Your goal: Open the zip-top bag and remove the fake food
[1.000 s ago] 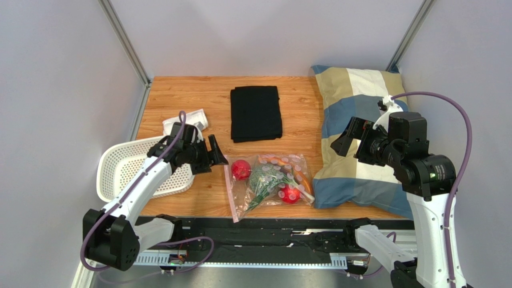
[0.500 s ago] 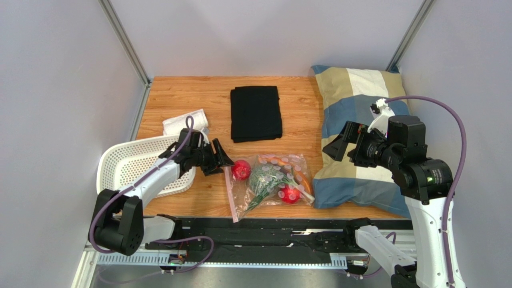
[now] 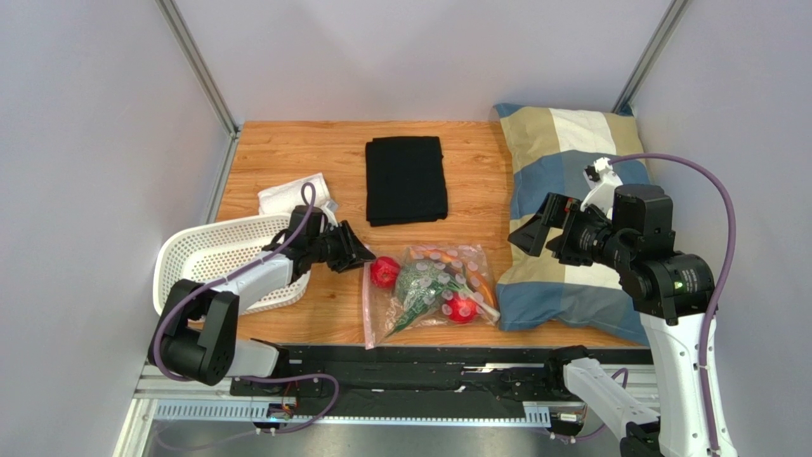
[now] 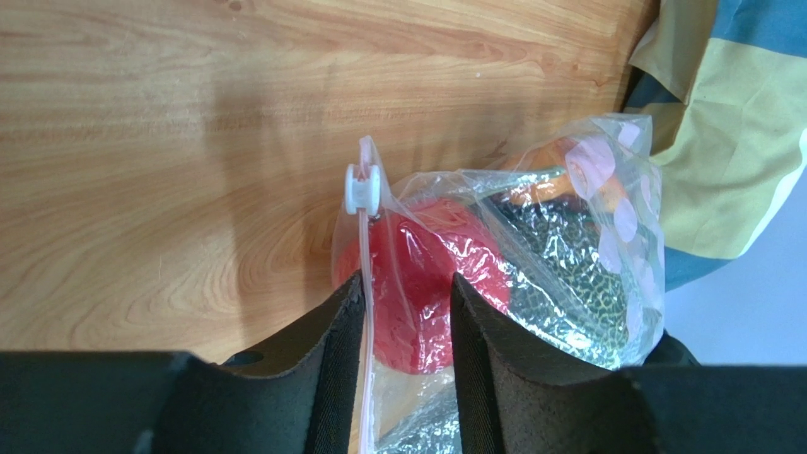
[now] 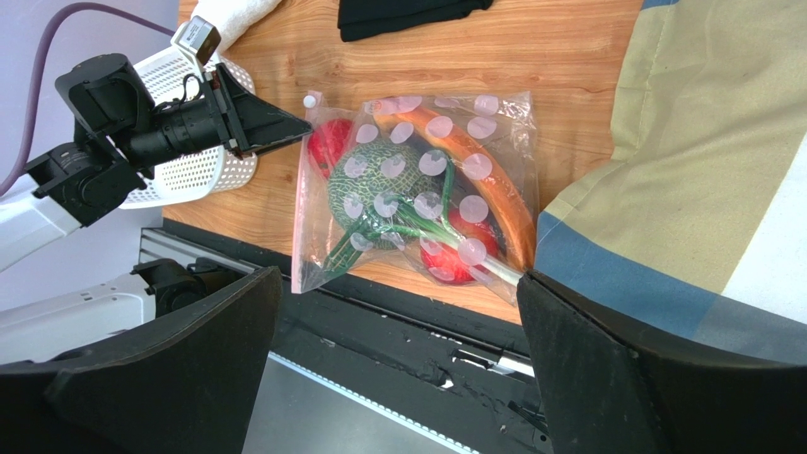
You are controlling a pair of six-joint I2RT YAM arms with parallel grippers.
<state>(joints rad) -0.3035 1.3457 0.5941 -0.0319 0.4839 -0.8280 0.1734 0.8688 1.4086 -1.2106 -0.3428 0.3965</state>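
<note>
The zip-top bag (image 3: 431, 291) lies flat on the wooden table near the front edge, its pinkish zip strip on the left side. Inside it are two red fruits (image 3: 384, 272) (image 3: 460, 308), a green leafy bunch (image 3: 416, 286) and an orange piece (image 3: 482, 284). My left gripper (image 3: 358, 255) is low at the bag's zip edge. In the left wrist view its jaws (image 4: 405, 284) stand a little apart, astride the zip strip and part of a red fruit (image 4: 426, 274), below the white slider (image 4: 363, 186). My right gripper (image 3: 532, 234) is wide open and empty, above the pillow's left edge.
A white perforated basket (image 3: 191, 268) sits left of the left arm. A rolled white towel (image 3: 292, 195) lies behind it. A folded black cloth (image 3: 406, 179) lies at the back centre. A checked pillow (image 3: 572, 171) fills the right side, touching the bag.
My left gripper has moved down to the bag's zip edge and now straddles it. My right gripper has shifted slightly left.
</note>
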